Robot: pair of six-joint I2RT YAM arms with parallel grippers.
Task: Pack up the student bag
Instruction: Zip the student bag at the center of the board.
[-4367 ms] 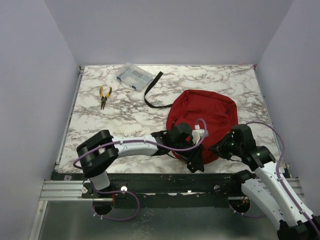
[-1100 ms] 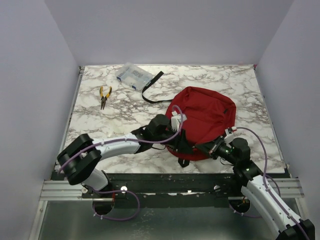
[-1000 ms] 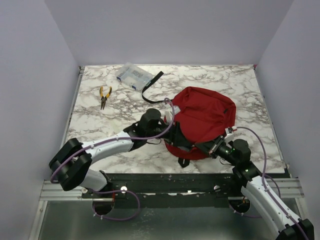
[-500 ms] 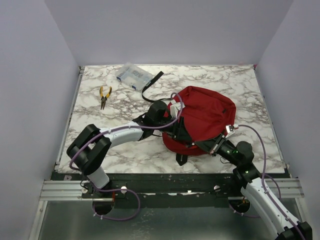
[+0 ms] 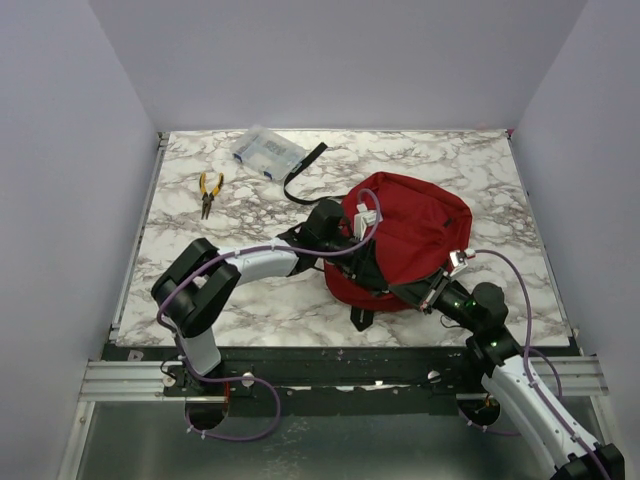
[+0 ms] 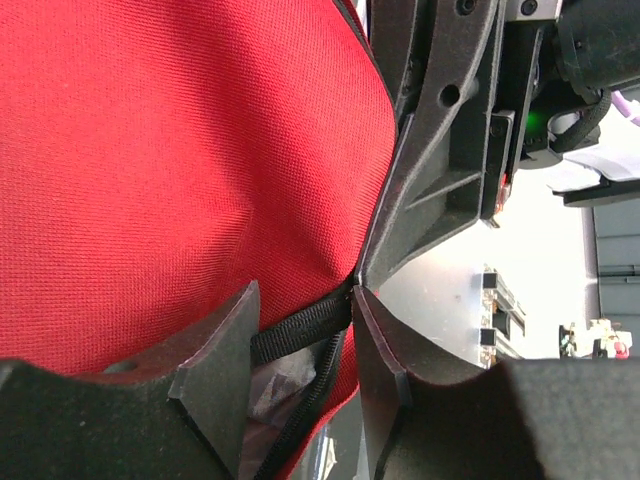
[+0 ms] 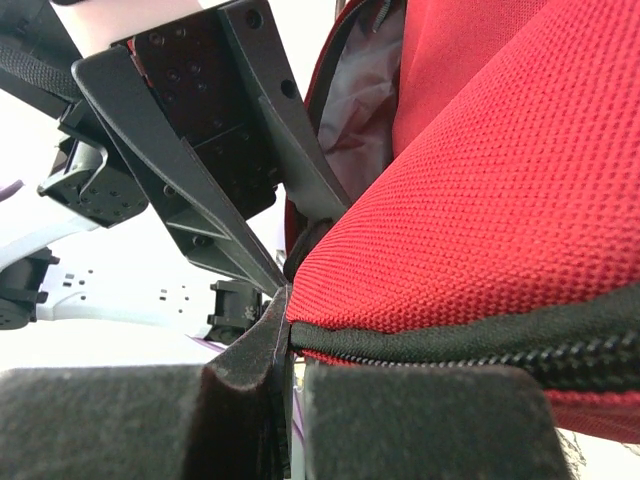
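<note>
The student bag (image 5: 418, 222), dark red with a black zip, lies right of the table's centre. My left gripper (image 5: 368, 268) is at its near left edge. In the left wrist view this gripper (image 6: 303, 305) stands open, with a black webbing strap (image 6: 300, 328) and the zip edge crossing the gap between its fingers. My right gripper (image 5: 418, 293) is at the bag's near edge, shut on the black zip edge (image 7: 420, 338). The right gripper (image 7: 290, 340) has red fabric bulging above it. The grey lining (image 7: 362, 95) shows through the opening. The two grippers are almost touching.
Yellow-handled pliers (image 5: 209, 190) lie at the back left. A clear plastic box (image 5: 266, 152) sits at the far edge. A long black strap (image 5: 300, 176) runs from it toward the bag. A short black strap (image 5: 361, 318) hangs off the bag's near side.
The left arm's elbow swung right and its wrist moved farther up along the bag's left edge. The bag's near edge shifted slightly away. The right gripper stayed shut on the zip edge.
</note>
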